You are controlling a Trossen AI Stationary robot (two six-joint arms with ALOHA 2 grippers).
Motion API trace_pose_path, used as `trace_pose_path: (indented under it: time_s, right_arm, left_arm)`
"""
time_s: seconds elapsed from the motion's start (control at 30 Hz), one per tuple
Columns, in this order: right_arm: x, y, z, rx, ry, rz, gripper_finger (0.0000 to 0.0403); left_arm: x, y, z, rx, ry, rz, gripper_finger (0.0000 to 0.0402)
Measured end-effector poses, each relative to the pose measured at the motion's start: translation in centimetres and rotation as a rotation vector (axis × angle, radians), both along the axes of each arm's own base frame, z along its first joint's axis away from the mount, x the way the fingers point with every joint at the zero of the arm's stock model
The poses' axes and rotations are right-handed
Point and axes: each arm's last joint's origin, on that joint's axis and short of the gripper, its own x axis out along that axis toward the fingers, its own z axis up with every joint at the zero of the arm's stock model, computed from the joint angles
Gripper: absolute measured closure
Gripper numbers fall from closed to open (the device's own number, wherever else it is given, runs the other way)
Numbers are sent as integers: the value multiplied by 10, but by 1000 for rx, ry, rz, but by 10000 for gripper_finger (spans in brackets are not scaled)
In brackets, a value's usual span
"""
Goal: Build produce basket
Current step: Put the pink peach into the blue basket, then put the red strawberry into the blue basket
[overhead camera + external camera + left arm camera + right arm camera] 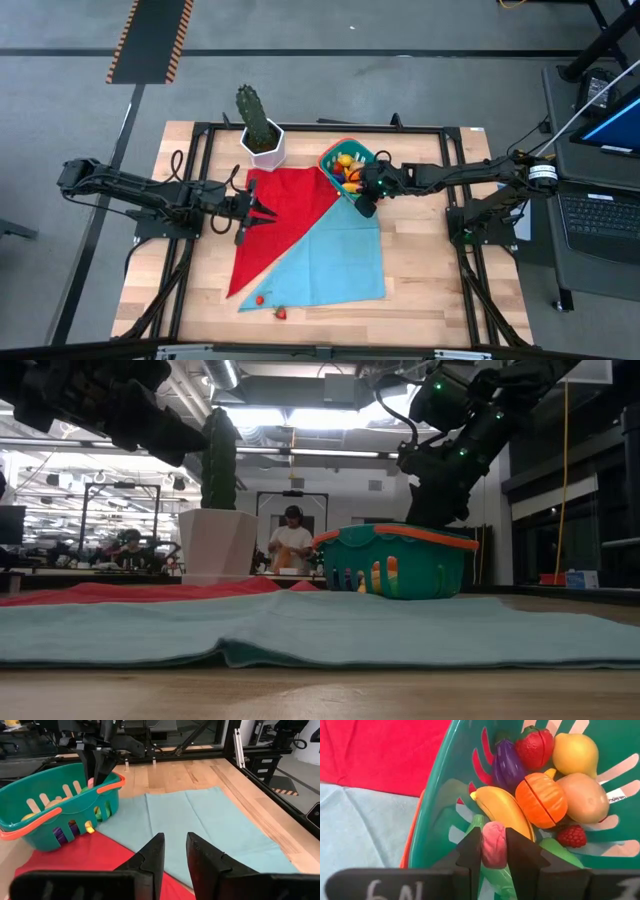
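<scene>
Two jaws: my right gripper [493, 851] pinches pink piece [493, 845] over basket [432, 815]; my left gripper [174, 854] narrow, empty. Produce likely light, hard, slick; grip midsection.

Grey floor [400, 30] with hazard-striped tape [150, 40]; beyond, ceiling lights [300, 417], and people [290, 540], apparently at desks.

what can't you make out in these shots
- High view: the two small red pieces near the cloth's edge are too small to identify.
- Right wrist view: whether the right gripper grips the pink piece or only frames it; the fingers hide its sides.
- Low view: the basket wall hides its contents; the left gripper is cut off.
- Left wrist view: slats hide most produce.
</scene>
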Motion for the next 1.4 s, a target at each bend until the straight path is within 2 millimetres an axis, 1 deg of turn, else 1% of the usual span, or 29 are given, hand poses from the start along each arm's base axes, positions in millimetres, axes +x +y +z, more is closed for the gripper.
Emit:
trace_pose_path:
  time_s: [0.57,0.67,0.87,1.0,1.13,1.4]
  right_arm:
    - [0,1,0,12,-1,14,314]
    - [0,1,0,11,-1,15,291]
    - [0,1,0,11,-1,15,217]
    - [0,1,0,11,-1,15,187]
    - [0,1,0,12,-2,13,175]
    - [0,1,0,13,-3,11,176]
  left_arm:
    - [0,0,0,-1,-1,0,304]
    - [0,0,0,-1,-1,1,301]
    - [0,0,0,-1,-1,0,295]
    - [0,0,0,-1,-1,1,291]
    - [0,0,0,1,-1,0,288]
    - [0,0,0,2,-2,-1,290]
